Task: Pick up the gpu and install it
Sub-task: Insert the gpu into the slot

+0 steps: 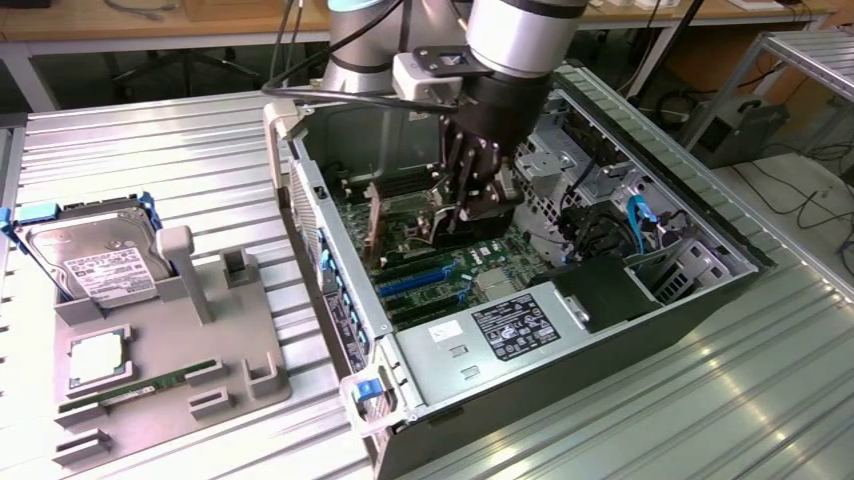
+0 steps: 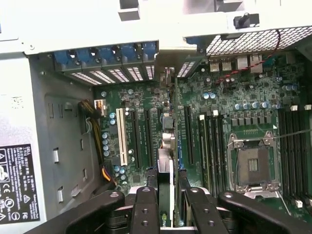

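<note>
My gripper (image 2: 165, 204) is down inside the open computer case (image 1: 694, 290), clenched on the gpu (image 2: 165, 180); in the wrist view I see the black fingers (image 2: 145, 209) pressed to either side of the card, which stands on edge. The card hangs just above the motherboard (image 2: 243, 112), lined up along the expansion slots (image 2: 119, 136), its far end reaching toward the back wall of the case where the blue slot clips (image 2: 107, 53) sit. I cannot tell whether its lower edge is already in a slot or hovering just over it.

In the exterior view the arm (image 1: 514, 40) fills the middle of the case, close to the drive cage (image 1: 561, 170) and the cables (image 1: 627, 230).

My worries: if the card is slightly tilted or offset, pressing down could jam its contacts against the slot edge or flex the board. The metal bracket could catch on the rear wall instead of sliding into its opening. The fingers could also slip on the thin card.

On the metal table, near the edge at the exterior view's left, the grey holder (image 1: 147, 370) carries a hard drive (image 1: 94, 260).
</note>
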